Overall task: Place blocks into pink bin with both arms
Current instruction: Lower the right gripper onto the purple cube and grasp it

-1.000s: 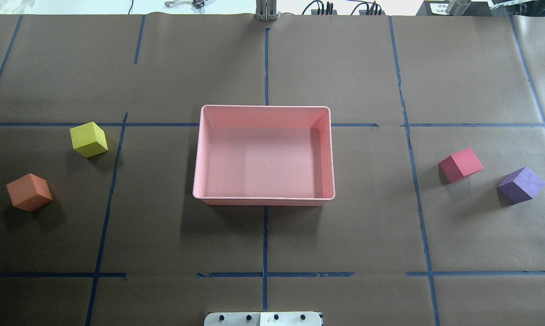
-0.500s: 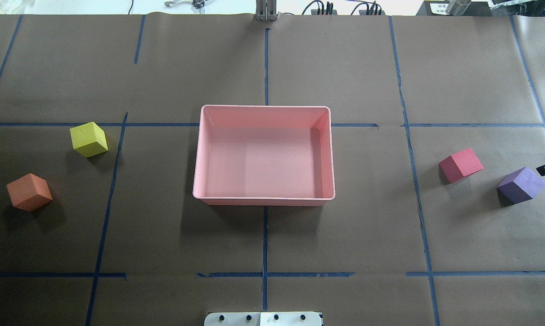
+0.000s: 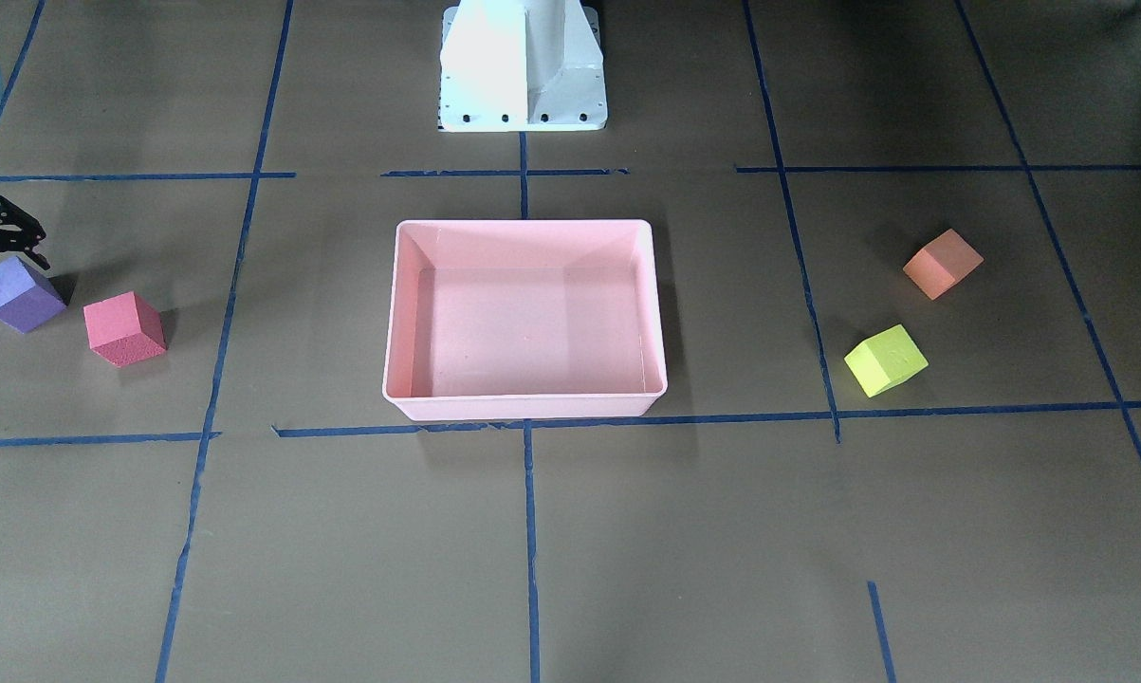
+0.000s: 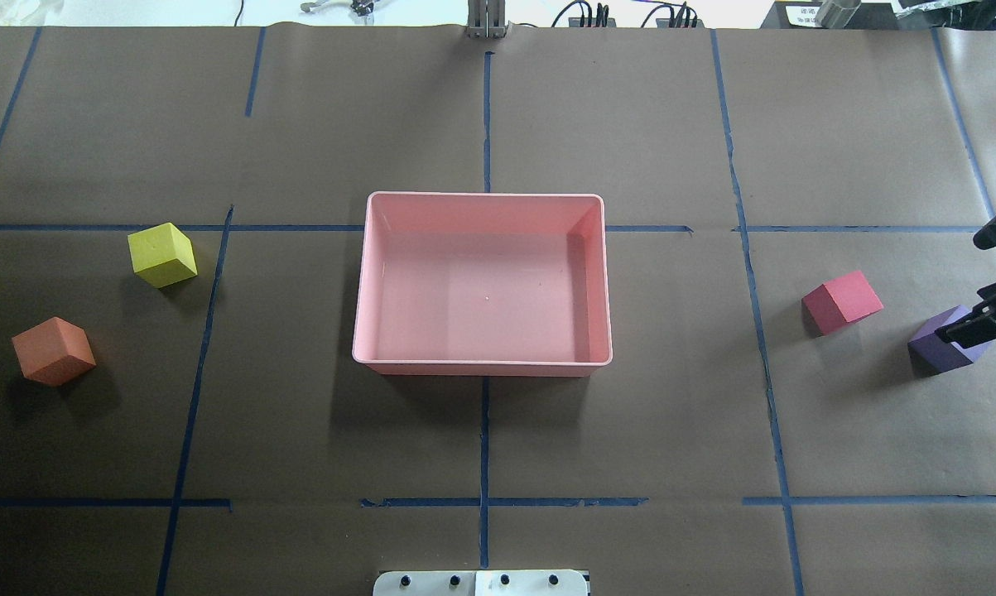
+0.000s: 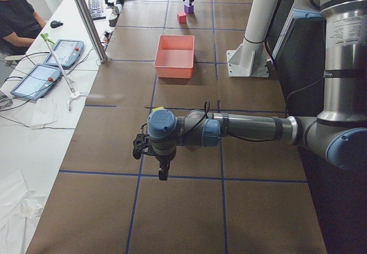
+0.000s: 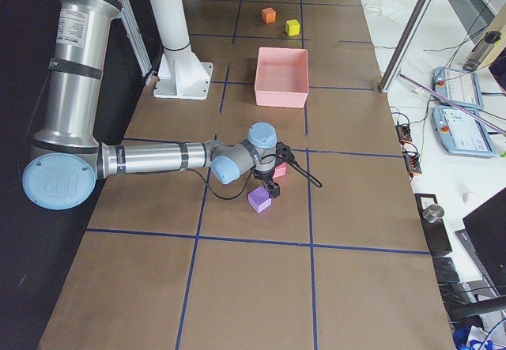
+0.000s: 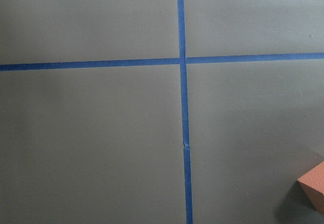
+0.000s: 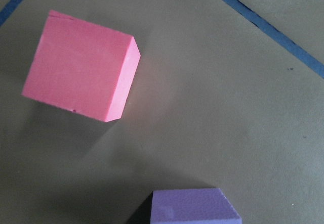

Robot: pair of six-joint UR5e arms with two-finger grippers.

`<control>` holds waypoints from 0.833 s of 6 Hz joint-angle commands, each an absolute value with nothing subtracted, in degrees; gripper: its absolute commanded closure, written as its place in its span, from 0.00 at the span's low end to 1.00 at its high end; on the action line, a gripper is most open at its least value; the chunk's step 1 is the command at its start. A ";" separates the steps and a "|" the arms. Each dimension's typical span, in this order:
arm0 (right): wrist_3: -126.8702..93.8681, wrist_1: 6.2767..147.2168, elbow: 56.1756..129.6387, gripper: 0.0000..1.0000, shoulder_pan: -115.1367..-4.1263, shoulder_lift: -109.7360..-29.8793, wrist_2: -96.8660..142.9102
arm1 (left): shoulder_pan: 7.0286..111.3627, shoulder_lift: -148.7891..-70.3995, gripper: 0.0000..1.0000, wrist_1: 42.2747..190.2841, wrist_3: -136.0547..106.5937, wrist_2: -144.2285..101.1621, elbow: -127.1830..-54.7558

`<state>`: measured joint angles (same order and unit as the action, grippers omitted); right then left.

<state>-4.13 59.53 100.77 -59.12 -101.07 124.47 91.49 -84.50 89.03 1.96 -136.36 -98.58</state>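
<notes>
The pink bin sits empty at the table's middle. The purple block and red block lie on its right. The yellow-green block and orange block lie on its left. My right gripper is open at the right edge, with one finger over the purple block's far corner and nothing held. Its wrist view shows the red block and the purple block's top. My left gripper shows only in the exterior left view, so I cannot tell its state. A corner of the orange block shows in its wrist view.
Brown paper with blue tape lines covers the table. The white robot pedestal stands on my side of the bin. Tablets and cables lie along the operators' side, and a person sits there.
My right gripper has come in from the right edge and now reaches over the purple block. No block has moved.
</notes>
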 commanded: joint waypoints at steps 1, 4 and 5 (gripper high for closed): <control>-2.47 59.41 99.85 0.00 -58.01 -101.51 120.77 | 91.49 -84.46 0.00 89.03 1.93 -136.41 -98.79; -2.20 56.95 93.96 0.14 -56.96 -100.72 124.96 | 91.49 -84.46 0.00 89.03 1.76 -136.41 -99.49; -2.63 56.95 93.87 0.77 -57.04 -100.81 125.85 | 91.49 -84.55 0.00 89.03 2.02 -136.41 -99.41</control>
